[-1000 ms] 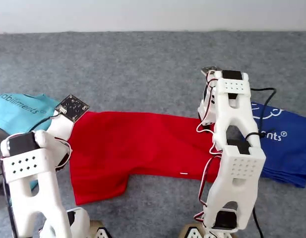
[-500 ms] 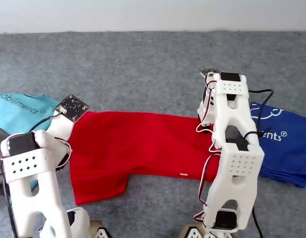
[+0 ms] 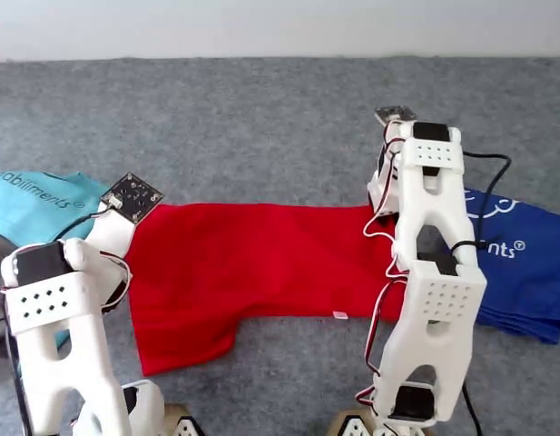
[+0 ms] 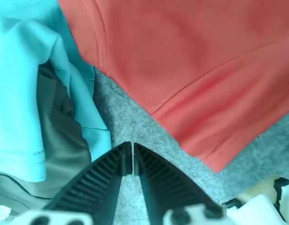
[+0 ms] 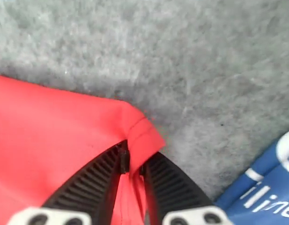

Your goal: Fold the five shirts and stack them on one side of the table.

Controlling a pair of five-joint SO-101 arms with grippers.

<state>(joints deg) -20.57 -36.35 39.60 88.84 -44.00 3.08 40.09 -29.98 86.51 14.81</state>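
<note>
A red shirt point(image 3: 243, 263) lies spread across the middle of the grey carpeted table point(image 3: 261, 118). My right gripper point(image 5: 133, 159) is shut on the far right corner of the red shirt point(image 5: 55, 131), close to a blue shirt point(image 5: 270, 192). The right arm point(image 3: 429, 227) stands over the red shirt's right edge. My left gripper point(image 4: 133, 152) is shut on nothing and hovers over bare carpet between the red shirt point(image 4: 196, 70) and a teal shirt point(image 4: 22, 70). The left arm point(image 3: 62, 300) sits at the red shirt's left side.
The teal shirt point(image 3: 34, 204) lies at the left edge over a dark grey garment point(image 4: 60, 136). The blue shirt point(image 3: 525, 263) lies folded at the right edge. Bare carpet stretches behind the shirts to the far wall.
The right arm has shifted a little toward the far side, drawing the red shirt's right corner and near hem with it. The left arm has kept still.
</note>
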